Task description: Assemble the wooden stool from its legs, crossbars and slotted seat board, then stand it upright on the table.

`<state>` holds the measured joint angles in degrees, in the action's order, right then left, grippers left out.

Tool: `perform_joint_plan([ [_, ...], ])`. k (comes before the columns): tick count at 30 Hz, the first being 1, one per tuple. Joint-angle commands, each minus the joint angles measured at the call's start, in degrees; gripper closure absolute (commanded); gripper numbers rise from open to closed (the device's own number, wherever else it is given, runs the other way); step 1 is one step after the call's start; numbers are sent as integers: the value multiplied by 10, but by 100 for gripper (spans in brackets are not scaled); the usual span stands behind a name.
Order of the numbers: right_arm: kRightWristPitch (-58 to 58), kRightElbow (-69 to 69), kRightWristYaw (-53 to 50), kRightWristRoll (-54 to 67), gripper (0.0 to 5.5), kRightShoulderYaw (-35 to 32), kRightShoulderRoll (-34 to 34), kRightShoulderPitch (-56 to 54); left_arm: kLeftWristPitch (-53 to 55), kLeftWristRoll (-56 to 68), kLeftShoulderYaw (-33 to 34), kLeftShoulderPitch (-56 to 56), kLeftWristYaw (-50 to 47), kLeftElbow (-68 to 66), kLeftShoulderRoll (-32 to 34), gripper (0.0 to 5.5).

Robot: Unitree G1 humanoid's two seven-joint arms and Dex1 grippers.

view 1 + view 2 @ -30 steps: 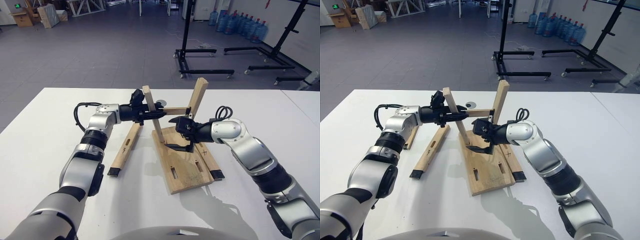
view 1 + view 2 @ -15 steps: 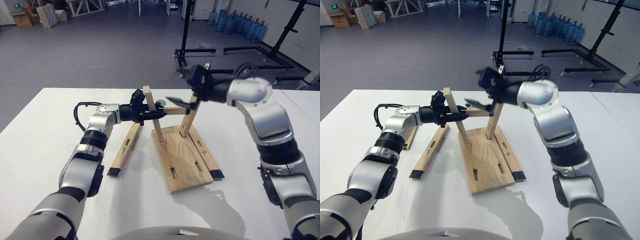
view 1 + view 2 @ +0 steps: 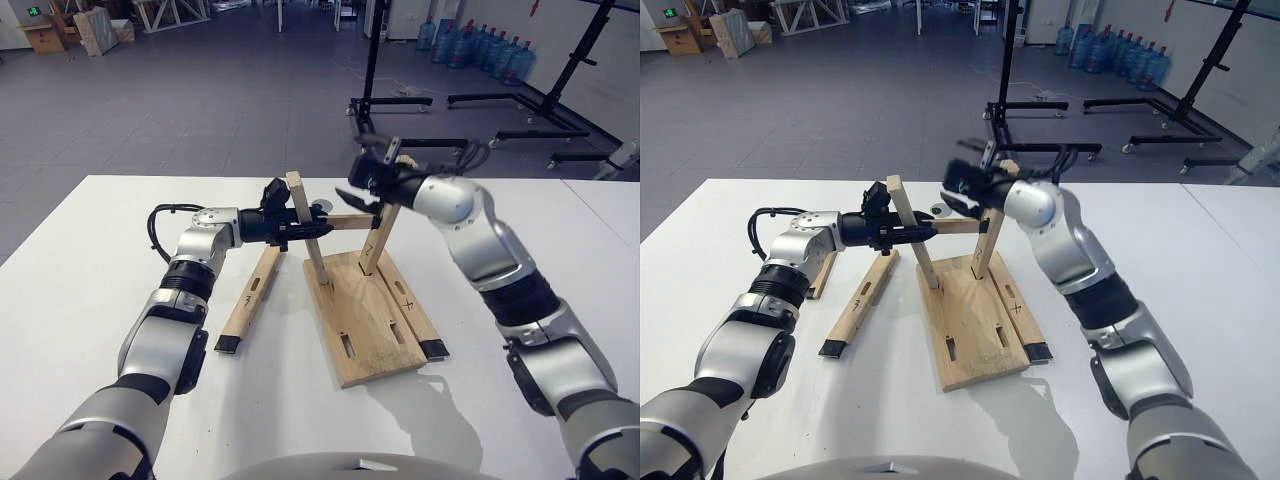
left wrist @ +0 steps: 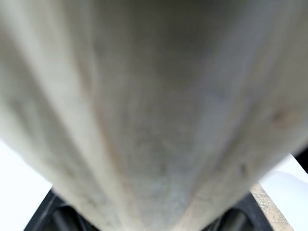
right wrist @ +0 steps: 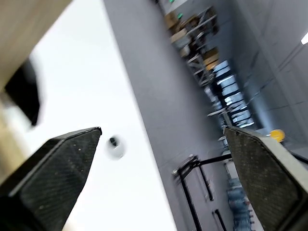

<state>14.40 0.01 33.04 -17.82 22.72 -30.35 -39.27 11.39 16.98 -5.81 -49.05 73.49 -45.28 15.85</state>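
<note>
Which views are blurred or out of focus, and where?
Left eye view: the right gripper is motion-blurred, the flat wooden slotted seat board crisp. Right wrist view: its black fingers read clearly, the room behind streaked. Left wrist view: the pale wooden stool leg is too close, wholly defocused.

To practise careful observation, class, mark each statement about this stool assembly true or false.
1. The board lies flat on the table. True.
2. The right gripper is shut on the crossbar. False: it is open, up by the top of the right leg.
3. Two legs stand on the board, joined by the crossbar. True.
4. Every leg is fitted to the board. False: a loose leg lies on the table to the left of the board.
5. The left gripper grips the left leg. True.
</note>
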Motion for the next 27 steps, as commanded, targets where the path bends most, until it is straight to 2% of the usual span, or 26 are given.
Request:
perform_joint_plan([
  [1,-42,77,-17,-63,82,80,5,99,8,-24,-12,16,-7,6,5,349],
  [5,-65,88,-20,-79,82,104,18,141,9,-24,-15,20,-8,12,3,349],
  [9,-70,67,-17,-69,82,85,23,137,10,-23,-17,20,-8,13,3,349],
  [12,-48,27,-12,-34,82,39,33,104,10,-23,-18,20,-7,11,1,349],
  [16,2,-1,-12,8,82,-45,50,-14,10,-24,-19,24,-11,14,2,349],
  [18,12,-2,-11,7,82,-61,51,-56,8,-25,-19,26,-16,15,1,349],
  [22,-16,12,-16,-34,82,-31,44,-49,6,-25,-18,27,-17,14,-1,349],
  [27,-59,50,-29,-79,82,13,27,33,13,-20,-19,34,-14,17,-5,349],
])
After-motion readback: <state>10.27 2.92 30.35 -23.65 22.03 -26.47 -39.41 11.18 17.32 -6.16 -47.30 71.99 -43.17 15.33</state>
